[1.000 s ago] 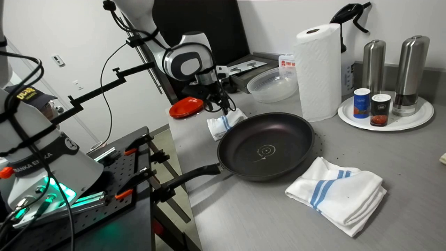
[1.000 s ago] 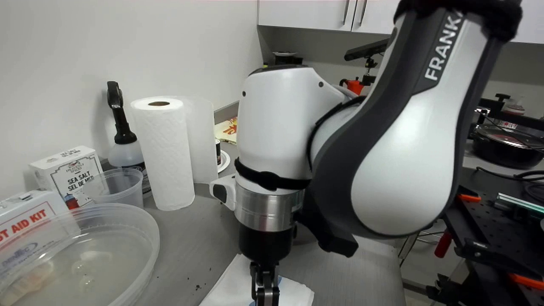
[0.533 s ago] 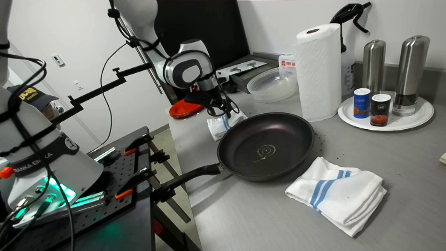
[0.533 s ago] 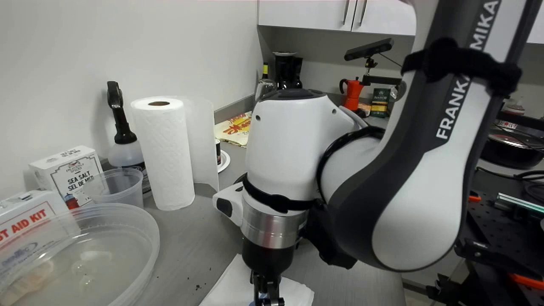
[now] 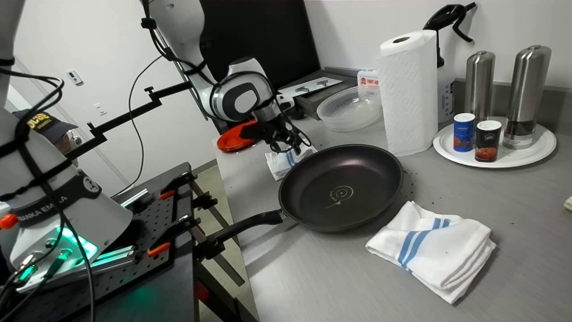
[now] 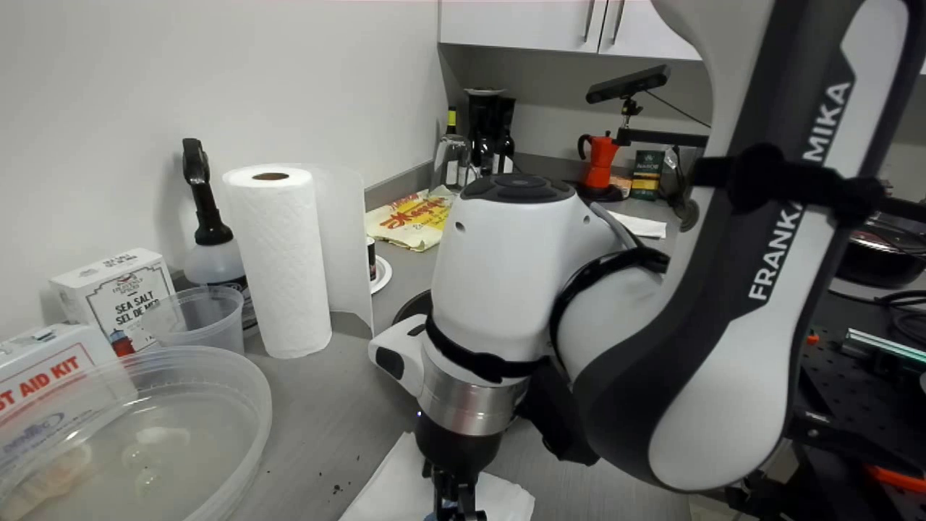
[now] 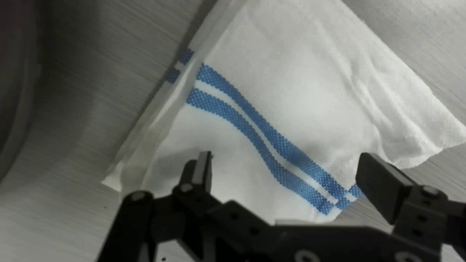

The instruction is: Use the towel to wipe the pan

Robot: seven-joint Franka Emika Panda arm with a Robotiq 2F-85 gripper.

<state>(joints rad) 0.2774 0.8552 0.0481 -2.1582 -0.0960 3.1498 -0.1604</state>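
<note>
A folded white towel with blue stripes (image 5: 280,166) lies on the counter beside the black pan (image 5: 342,192); it also shows in the wrist view (image 7: 291,91) and an exterior view (image 6: 394,485). My gripper (image 7: 284,160) is open and empty above this towel, its fingers spread either side of the blue stripes near a corner. The gripper also shows in an exterior view (image 5: 292,145); whether the fingertips touch the cloth I cannot tell. The pan's edge (image 7: 16,72) is at the left of the wrist view. A second folded striped towel (image 5: 433,250) lies on the pan's opposite side.
A paper towel roll (image 5: 409,94) stands behind the pan. A clear plastic bowl (image 5: 351,109), red plates (image 5: 237,137) and a white plate (image 5: 536,150) with grinders and shakers stand around. The pan handle (image 5: 250,223) sticks out over the counter edge. Dark crumbs lie near the pan.
My arm has come down and the gripper has tilted, shifting slightly toward the pan over the towel. The towels and pan have not moved.
</note>
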